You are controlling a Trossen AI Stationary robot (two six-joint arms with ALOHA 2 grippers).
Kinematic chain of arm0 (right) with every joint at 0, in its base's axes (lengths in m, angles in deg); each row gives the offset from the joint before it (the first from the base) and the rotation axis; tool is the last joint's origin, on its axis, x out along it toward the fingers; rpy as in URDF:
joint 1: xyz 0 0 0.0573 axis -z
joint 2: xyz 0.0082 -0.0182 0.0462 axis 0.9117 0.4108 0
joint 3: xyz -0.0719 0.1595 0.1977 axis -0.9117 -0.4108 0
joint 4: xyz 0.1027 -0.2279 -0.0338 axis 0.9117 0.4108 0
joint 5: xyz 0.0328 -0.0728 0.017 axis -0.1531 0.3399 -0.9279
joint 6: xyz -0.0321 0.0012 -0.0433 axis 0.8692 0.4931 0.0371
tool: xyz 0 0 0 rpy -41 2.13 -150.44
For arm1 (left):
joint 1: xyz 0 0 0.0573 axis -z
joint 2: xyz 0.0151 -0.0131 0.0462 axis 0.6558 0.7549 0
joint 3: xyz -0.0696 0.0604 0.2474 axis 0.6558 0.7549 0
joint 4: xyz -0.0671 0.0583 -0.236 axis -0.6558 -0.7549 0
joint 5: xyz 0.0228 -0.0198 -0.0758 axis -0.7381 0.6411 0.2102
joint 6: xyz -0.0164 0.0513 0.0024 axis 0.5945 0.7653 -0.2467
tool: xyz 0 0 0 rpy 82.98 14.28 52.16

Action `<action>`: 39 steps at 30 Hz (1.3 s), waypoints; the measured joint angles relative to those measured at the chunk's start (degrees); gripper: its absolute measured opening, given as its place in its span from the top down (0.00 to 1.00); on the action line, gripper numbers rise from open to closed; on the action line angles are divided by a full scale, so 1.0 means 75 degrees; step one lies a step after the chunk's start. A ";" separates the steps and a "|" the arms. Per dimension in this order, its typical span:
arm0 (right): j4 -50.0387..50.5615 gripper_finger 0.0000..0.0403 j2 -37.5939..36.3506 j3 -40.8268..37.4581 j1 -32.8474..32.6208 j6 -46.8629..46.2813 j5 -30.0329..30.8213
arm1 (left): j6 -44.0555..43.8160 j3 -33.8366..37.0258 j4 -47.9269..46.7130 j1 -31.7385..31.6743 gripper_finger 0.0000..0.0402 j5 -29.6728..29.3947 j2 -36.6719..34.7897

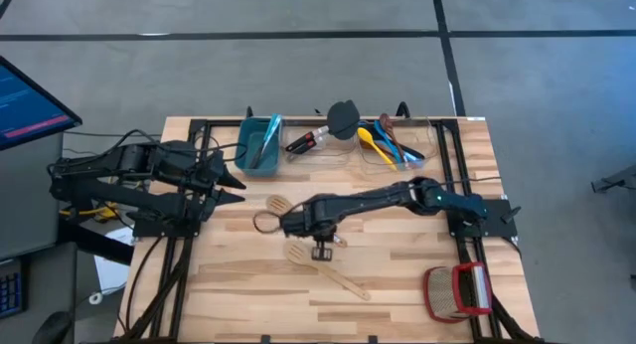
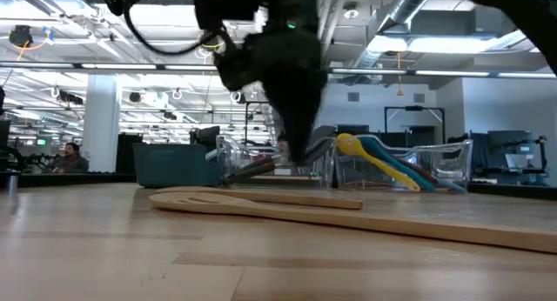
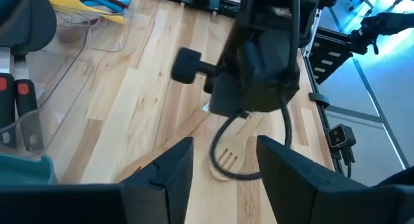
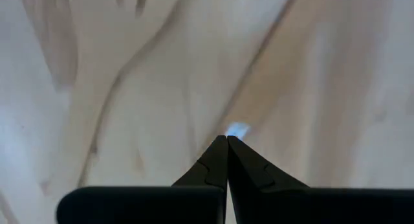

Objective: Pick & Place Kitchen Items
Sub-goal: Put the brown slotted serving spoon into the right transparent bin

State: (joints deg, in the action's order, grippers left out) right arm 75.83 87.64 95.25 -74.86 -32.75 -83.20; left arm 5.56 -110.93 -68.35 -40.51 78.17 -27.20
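Right gripper (image 4: 226,141) over table centre, fingers pinched together, holding nothing, poised above handle of the wooden utensil lying farther toward 12 o'clock, likely lining up pick. Left gripper (image 3: 223,169) parked at 9 o'clock, fingers apart, empty. Teal bin (image 1: 257,145) at 11 o'clock.

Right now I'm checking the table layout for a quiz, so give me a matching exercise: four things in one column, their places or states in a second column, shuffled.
Things:
1. teal bin
2. red-and-tan basket
3. right pincer
4. left pincer

Places or states:
A. near right corner of the table
B. shut, over the table's middle
C. far edge, left of the clear tray
D. open, at the table's left edge

Pairs: 1-C, 2-A, 3-B, 4-D
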 joint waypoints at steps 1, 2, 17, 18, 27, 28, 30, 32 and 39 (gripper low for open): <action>-0.0185 1.00 -0.0139 -0.0358 -0.0038 -0.0052 -0.0132 | 0.0002 0.0000 0.0000 0.0000 0.60 0.0000 0.0000; -0.0574 1.00 -0.0316 -0.0698 -0.0063 -0.0152 -0.0267 | 0.0002 0.0000 0.0002 0.0000 0.60 0.0000 0.0000; -0.2403 1.00 -0.1633 -0.1988 0.0626 -0.2539 -0.1012 | 0.0009 -0.0001 0.0041 -0.0003 0.60 -0.0002 0.0109; -0.2432 1.00 -0.1609 -0.1985 0.0679 -0.2643 -0.1088 | 0.0007 0.0000 0.0041 -0.0003 0.60 -0.0002 0.0115; -0.2408 0.89 -0.1601 -0.1985 0.0733 -0.2536 -0.0632 | 0.0003 -0.0003 0.0041 -0.0003 0.60 -0.0003 0.0219; -0.2396 0.86 -0.1601 -0.1985 0.0733 -0.2536 -0.0559 | 0.0002 -0.0003 0.0044 -0.0003 0.60 -0.0003 0.0219; -0.2377 0.78 -0.1601 -0.1985 0.0718 -0.2546 -0.0477 | 0.0002 -0.0003 0.0041 -0.0003 0.60 -0.0003 0.0219; -0.2439 0.71 -0.1502 -0.1966 0.0698 -0.2787 -0.0310 | 0.0002 -0.0003 0.0042 -0.0003 0.60 -0.0003 0.0219; -0.2197 0.55 -0.1222 -0.1986 0.0689 -0.3206 -0.0286 | 0.0001 -0.0003 0.0042 -0.0003 0.60 -0.0003 0.0219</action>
State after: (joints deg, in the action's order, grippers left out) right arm 59.35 78.48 80.36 -69.69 -56.79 -85.34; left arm 5.57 -110.95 -68.04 -40.53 78.15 -25.56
